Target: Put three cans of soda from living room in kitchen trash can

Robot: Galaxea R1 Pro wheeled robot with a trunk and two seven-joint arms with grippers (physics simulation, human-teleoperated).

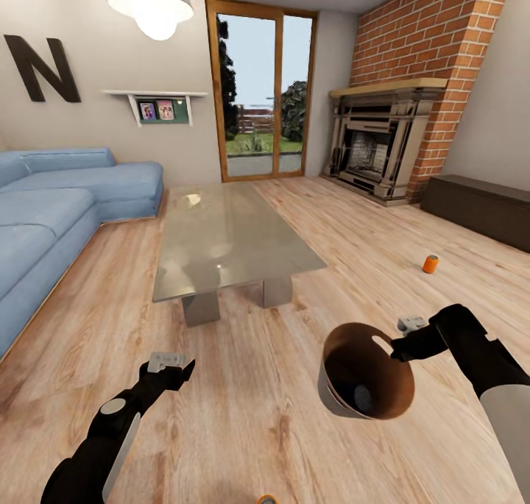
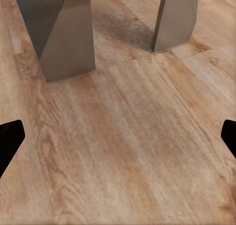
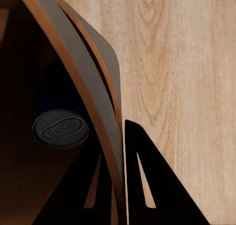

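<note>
Now one tash can (image 1: pixel 368 375) hangs tilted above the wood floor (image 1: pixel 243 416), rim pinched by the right gripper (image 1: pixel 401 346), one can (image 3: pixel 60 129) inside. Two more soda cans on the floor: one (image 1: pixel 430 263) by the fireplace (image 1: pixel 379 147), another (image 1: pixel 266 499) at the frame's bottom edge. Left gripper (image 1: pixel 171 364) reaches low, fingers spread.

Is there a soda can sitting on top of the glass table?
No, the glass table has nothing on its top; an orange soda can stands on the wood floor near the fireplace.
</note>
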